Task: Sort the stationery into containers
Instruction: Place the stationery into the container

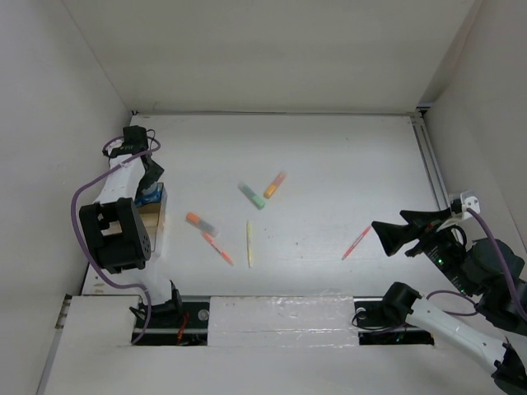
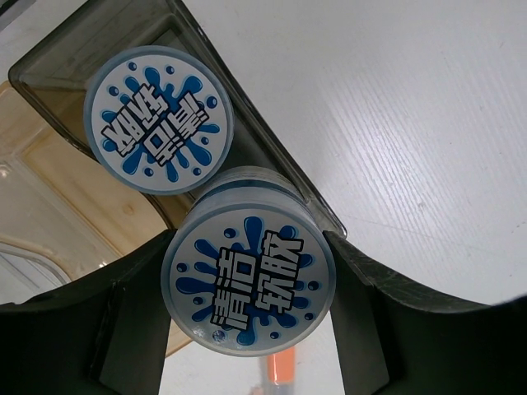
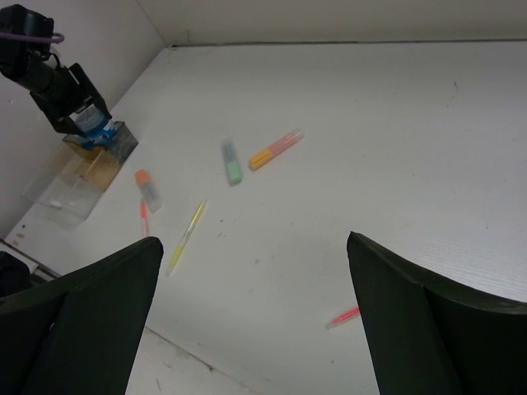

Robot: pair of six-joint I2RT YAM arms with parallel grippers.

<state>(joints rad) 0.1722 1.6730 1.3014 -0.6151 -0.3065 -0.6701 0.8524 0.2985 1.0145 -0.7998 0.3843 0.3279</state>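
White table (image 1: 329, 156), wrist-view left hand (image 2: 247, 288) gripping cylinder (image 2: 249, 276)

2 blue-white cylinders (image 2: 160, 119) at tray (image 2: 66, 206) corner

Orange item (image 2: 281, 370) just below the cylinder (image 2: 247, 271)

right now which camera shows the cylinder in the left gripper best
Left wrist view: the held cylinder is close and large in the left gripper, its blue-splash lid clear. Top and right wrist views show only a small blue patch at the tray.
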